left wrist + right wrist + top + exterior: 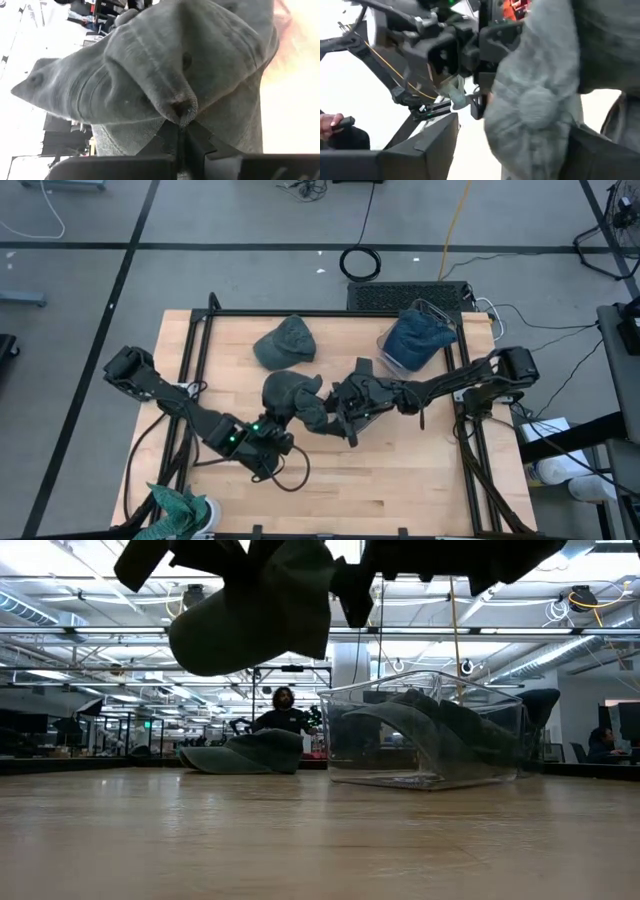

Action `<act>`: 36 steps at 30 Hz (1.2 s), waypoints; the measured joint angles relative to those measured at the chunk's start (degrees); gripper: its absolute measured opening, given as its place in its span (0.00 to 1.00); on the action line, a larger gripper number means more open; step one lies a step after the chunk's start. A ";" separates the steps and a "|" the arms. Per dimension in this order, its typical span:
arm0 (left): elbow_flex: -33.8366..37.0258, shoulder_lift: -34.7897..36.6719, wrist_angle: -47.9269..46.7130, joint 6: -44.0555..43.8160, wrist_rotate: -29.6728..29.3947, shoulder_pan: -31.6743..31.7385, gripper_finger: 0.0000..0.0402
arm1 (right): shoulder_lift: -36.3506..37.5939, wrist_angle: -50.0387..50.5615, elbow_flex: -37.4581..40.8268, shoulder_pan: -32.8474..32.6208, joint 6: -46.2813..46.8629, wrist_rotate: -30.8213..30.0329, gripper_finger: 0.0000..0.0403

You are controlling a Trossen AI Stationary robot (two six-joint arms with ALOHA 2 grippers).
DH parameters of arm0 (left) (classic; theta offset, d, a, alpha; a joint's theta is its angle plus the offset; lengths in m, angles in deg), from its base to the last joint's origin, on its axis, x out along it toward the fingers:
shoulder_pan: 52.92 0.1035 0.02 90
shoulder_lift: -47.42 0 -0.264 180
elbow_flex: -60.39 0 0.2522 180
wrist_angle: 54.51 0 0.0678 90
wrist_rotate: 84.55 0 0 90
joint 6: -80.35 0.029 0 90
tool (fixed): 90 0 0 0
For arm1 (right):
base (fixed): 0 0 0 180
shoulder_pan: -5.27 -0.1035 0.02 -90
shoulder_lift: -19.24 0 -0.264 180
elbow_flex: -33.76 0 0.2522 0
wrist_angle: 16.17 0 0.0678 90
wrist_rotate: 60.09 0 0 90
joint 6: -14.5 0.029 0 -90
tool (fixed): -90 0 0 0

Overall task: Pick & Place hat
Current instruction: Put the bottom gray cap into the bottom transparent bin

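A dark grey cap (288, 393) hangs in the air over the middle of the table; the low view shows the cap (260, 610) well clear of the wood. My left gripper (278, 420) comes at it from the near left and is shut on it (181, 131). My right gripper (338, 408) reaches in from the right. Its open fingers stand on either side of a bunched part of the cap (540, 100), with a bright gap beside one finger (435, 145). My left gripper pinches a folded ridge of the cap's cloth (181, 111) between its two fingers. The cap is lifted clear and spreads out beyond the fingers. My right gripper has the cap's cloth between its fingers; whether the far finger (600, 150) touches it, I cannot tell.
A grey-green cap (285, 342) lies on the table's far side (245, 755). A clear bin (425, 330) at the far right holds a blue cap (412, 340). A green and white object sits at the near left edge. Bare wood (400, 470) spreads across the near right.
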 joint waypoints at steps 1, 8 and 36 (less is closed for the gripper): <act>0.00 0.00 0.00 0.00 0.39 -0.02 0.02 | -0.42 -0.55 0.05 -0.02 0.00 0.04 0.62; 0.00 0.00 0.02 -2.06 1.27 -0.02 0.03 | -1.44 -4.37 0.05 0.71 -0.63 -0.24 0.33; -0.09 0.71 7.39 -15.17 5.53 -0.48 0.20 | 25.06 53.65 -16.69 -0.18 -17.83 -22.22 0.00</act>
